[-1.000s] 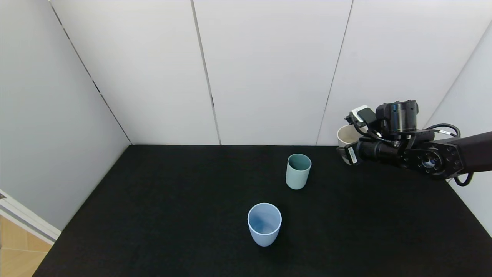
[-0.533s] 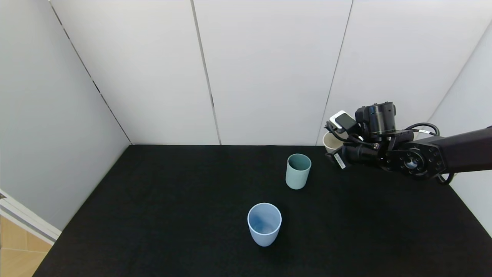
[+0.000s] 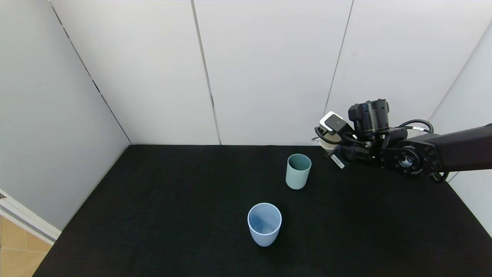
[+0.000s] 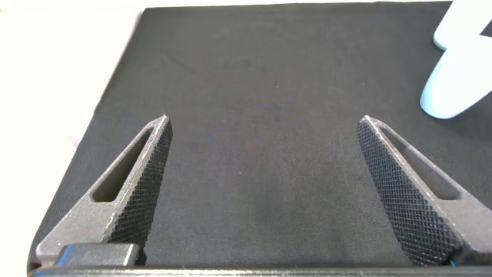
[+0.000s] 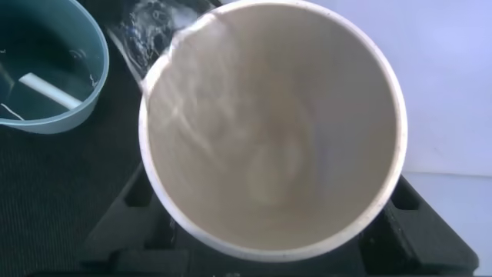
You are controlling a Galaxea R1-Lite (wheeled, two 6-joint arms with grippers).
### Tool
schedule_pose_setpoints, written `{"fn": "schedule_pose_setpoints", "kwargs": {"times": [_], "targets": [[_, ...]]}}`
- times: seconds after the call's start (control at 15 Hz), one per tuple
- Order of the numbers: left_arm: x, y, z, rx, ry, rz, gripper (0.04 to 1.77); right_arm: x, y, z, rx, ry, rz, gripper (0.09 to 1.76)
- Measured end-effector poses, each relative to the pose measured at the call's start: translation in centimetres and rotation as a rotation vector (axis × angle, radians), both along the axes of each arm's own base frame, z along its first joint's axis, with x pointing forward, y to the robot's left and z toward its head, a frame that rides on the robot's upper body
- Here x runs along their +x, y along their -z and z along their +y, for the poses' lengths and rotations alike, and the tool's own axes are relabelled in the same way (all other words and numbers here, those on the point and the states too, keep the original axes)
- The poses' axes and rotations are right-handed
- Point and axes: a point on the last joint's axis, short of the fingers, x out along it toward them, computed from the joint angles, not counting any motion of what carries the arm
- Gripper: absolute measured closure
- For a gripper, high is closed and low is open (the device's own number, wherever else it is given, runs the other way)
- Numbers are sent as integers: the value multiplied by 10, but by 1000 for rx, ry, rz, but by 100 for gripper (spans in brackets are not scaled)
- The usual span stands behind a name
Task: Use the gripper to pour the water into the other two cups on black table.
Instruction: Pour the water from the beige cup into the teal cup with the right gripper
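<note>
The slim teal-green cup [image 3: 298, 171] stands upright at the back of the black table [image 3: 173, 200]; the light blue cup [image 3: 264, 224] stands nearer, in the middle. My right gripper [image 3: 331, 151] is shut on the wide cream-beige cup [image 3: 324, 145], held above the table just right of the teal-green cup. In the right wrist view the cream cup [image 5: 273, 131] is tilted, water [image 5: 154, 27] runs over its rim, and the teal-green cup [image 5: 42, 69] sits beside it. My left gripper [image 4: 263, 119] is open and empty well above the table, with the light blue cup [image 4: 461, 69] off to one side.
White wall panels [image 3: 269, 69] close off the back and both sides of the table. A strip of wooden floor [image 3: 15, 254] shows past the table's left front corner.
My right gripper has carried the cream cup a little left, closer to the teal-green cup. Both standing cups have not moved.
</note>
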Motion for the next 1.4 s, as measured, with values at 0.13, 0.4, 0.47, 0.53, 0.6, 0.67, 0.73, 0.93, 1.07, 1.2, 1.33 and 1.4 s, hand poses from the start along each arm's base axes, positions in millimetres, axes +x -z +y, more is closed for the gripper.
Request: {"fn": "schedule_pose_setpoints", "kwargs": {"times": [0.13,0.4,0.47,0.53,0.6,0.67,0.73,0.93,1.07,1.2,1.33,1.4], "targets": [[0,0,0,0,0,0,9,-2,0,10,-15,-11,13,57],[0,0,0,0,0,0,9,1,-1,24,-57,-28,2,57],[0,0,0,0,0,0,9,2,-1,25,-62,-32,2,57],[0,0,0,0,0,0,9,3,0,26,-67,-34,3,57],[0,0,0,0,0,0,9,4,1,26,-71,-34,6,57],[0,0,0,0,0,0,9,5,3,26,-75,-35,9,57],[0,0,0,0,0,0,9,5,4,27,-82,-38,11,57],[0,0,0,0,0,0,9,7,7,27,-102,-45,17,57],[0,0,0,0,0,0,9,7,8,26,-125,-54,20,57],[0,0,0,0,0,0,9,8,8,25,-144,-55,19,57],[0,0,0,0,0,0,9,9,9,24,-170,-44,17,57],[0,0,0,0,0,0,9,10,9,23,-182,-45,16,57]]}}
